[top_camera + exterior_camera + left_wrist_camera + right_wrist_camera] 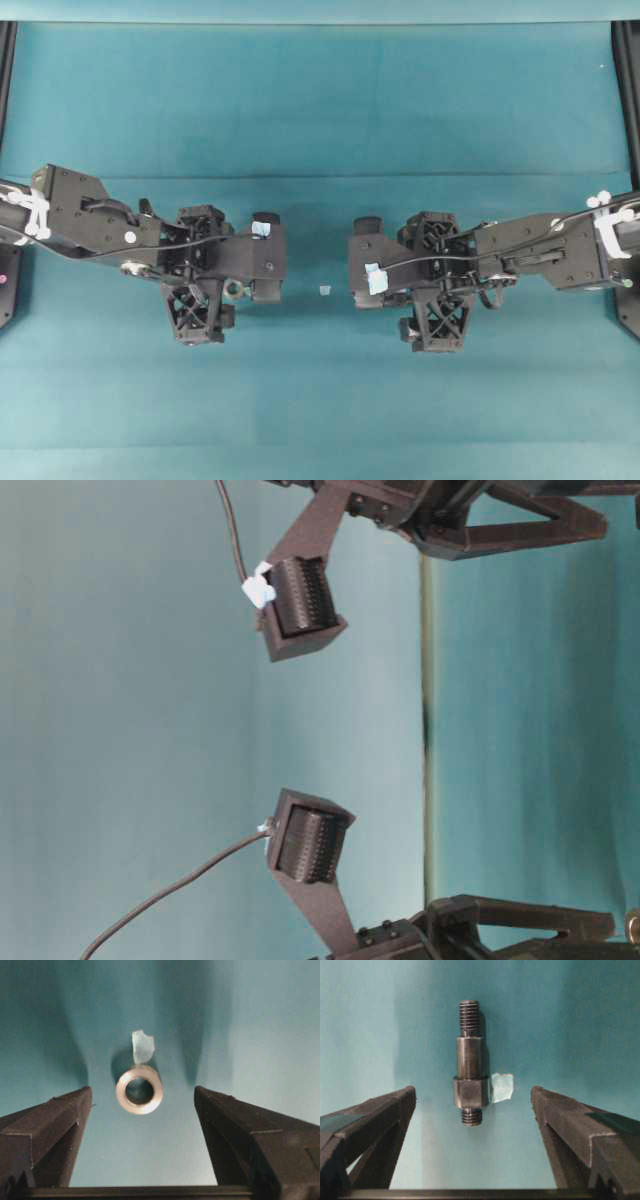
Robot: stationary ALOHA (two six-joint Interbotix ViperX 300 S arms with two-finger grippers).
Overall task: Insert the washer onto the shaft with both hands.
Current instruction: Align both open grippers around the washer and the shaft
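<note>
The washer [150, 1105], a thick silvery ring, lies on the teal table just beyond my left gripper's [142, 1091] tips. It sits slightly left of centre and touches neither finger. It also shows in the overhead view [234, 290] beside the left gripper [200, 265]. The shaft [469, 1065], dark and stepped with threaded ends and a hex collar, lies flat on the table. Its near end sits between the tips of my right gripper [473, 1090], untouched. In the overhead view the shaft partly shows beside the right gripper [435, 275]. Both grippers are open and empty.
A pale-blue tape square [142, 1046] lies just behind the washer, and another [501, 1087] lies right of the shaft's collar. A third tape square [324, 289] lies on the table between the two arms. Black frame rails [628, 60] run along the table's sides.
</note>
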